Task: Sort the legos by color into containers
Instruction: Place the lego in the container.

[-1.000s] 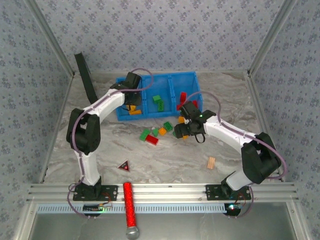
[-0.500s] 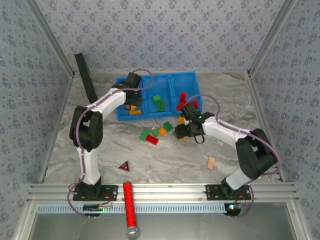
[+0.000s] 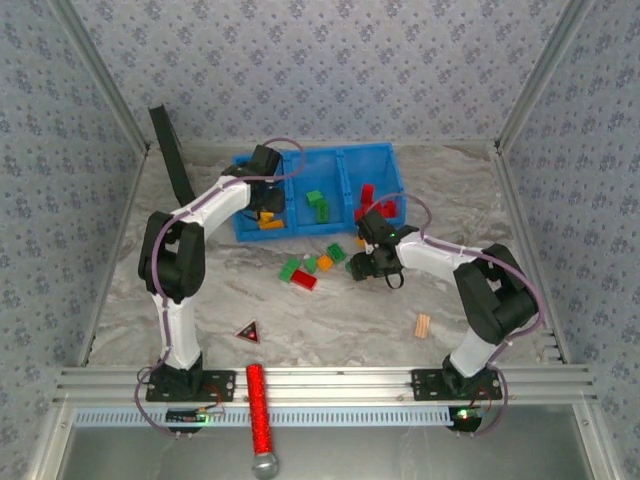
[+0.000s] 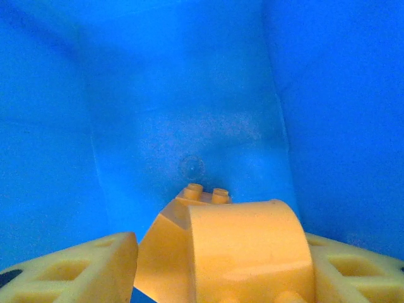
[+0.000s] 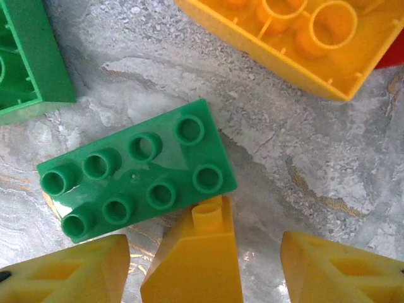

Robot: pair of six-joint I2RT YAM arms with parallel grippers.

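Blue bin [image 3: 345,153] stands at 12 o'clock on the counter [image 3: 330,320]. Its 9 o'clock compartment holds yellow-orange bricks [image 3: 268,224], the middle one green bricks [image 3: 318,205], and the 3 o'clock one red bricks [image 3: 368,198]. Loose bricks [image 3: 291,269] lie on the counter just off the bin's 6 o'clock side.

Left hand [image 4: 224,243] is down inside the 9 o'clock compartment, fingers apart around a rounded orange brick [image 4: 243,252]. I cannot tell whether they press it.

Right hand [image 5: 203,246] is low over the loose group, released. A sloped orange brick [image 5: 192,278] stands between its fingers with a gap on each side. The brick's tip touches a green eight-stud brick [image 5: 136,173] at its 11 o'clock.
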